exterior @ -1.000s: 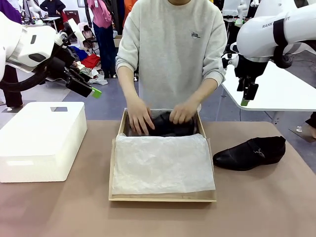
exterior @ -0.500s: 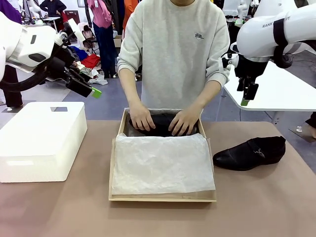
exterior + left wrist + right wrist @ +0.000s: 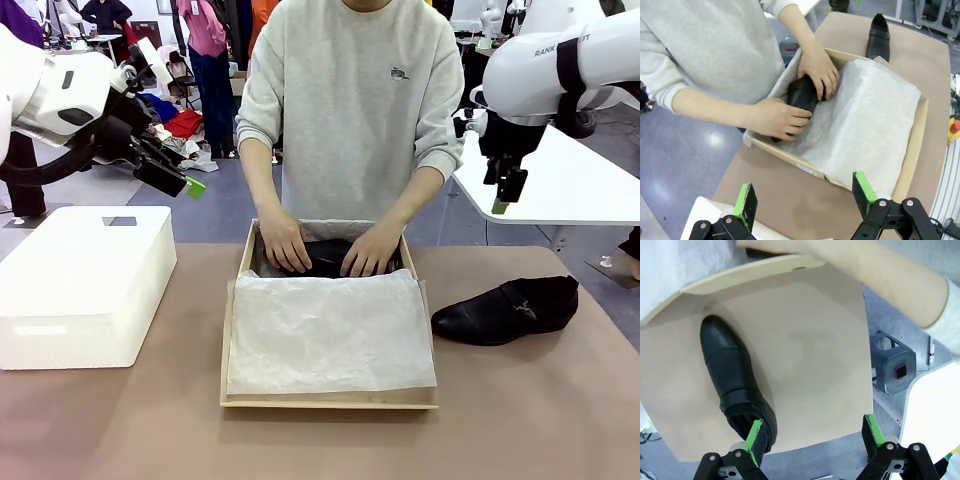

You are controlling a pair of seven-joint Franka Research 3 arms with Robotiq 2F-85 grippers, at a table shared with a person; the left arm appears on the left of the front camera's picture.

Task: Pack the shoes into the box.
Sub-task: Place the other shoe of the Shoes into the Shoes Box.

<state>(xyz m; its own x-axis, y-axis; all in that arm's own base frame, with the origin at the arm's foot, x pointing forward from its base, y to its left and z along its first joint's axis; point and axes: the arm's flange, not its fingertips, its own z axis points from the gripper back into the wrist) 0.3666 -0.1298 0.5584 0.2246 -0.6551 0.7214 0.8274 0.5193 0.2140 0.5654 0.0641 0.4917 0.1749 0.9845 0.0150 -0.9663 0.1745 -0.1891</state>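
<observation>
You are looking across the table [image 3: 110,430] at a person who holds 1 glossy black shoe [image 3: 325,257] down in the far end of the tan box [image 3: 330,400]. 1 hand [image 3: 285,240] and the other hand [image 3: 372,250] lie on top of it. White tissue paper [image 3: 330,330] covers the rest of the box's inside. The 2nd shoe [image 3: 505,310] stands upright on the table just right of the box, apart from it, with its toe pointing toward the box. Your left gripper [image 3: 185,183] hangs in the air beyond the white foam box [image 3: 85,280], its jaws spread wide and holding nothing. Your right gripper [image 3: 505,195] points down, high over the table's far right edge, and is equally wide apart and empty.
</observation>
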